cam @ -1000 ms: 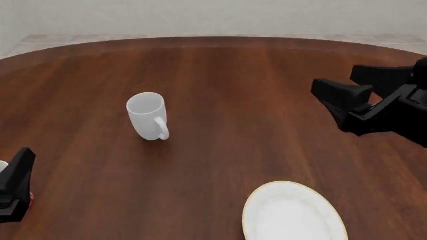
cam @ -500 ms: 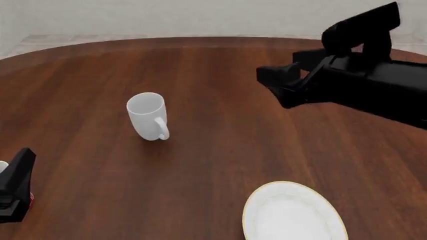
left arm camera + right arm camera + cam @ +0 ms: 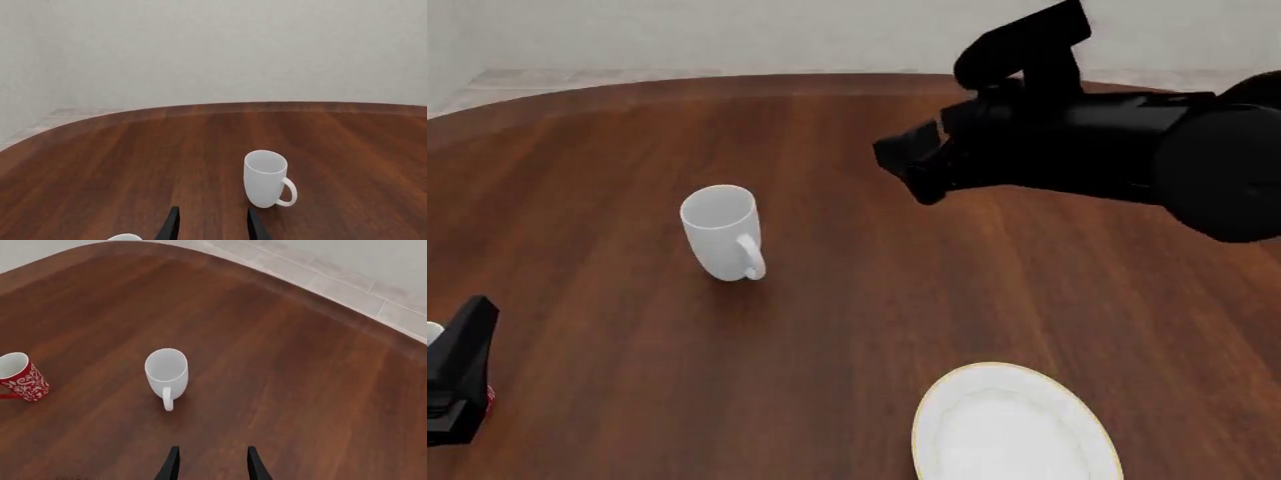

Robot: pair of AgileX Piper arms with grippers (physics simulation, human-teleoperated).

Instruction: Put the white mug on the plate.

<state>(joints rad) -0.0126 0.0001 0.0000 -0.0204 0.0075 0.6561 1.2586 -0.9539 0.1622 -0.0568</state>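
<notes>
right hand (image 3: 910,172) has swung left toward the white mug (image 3: 723,234), fingers apart, empty. mug upright mid-table (image 3: 827,330), well apart from the plate (image 3: 1014,425). risk: clipping the rim tips it; handle faces near side.

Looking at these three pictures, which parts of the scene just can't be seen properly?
- The plate: the front view's bottom edge cuts off its near part; neither wrist view shows it.
- The red patterned mug: not whole even in the right wrist view; in the front view the left gripper hides nearly all of it.
- The right gripper: only fingertips show in its wrist view, though the front view shows it.
- The white mug: its inside bottom isn't visible.
</notes>
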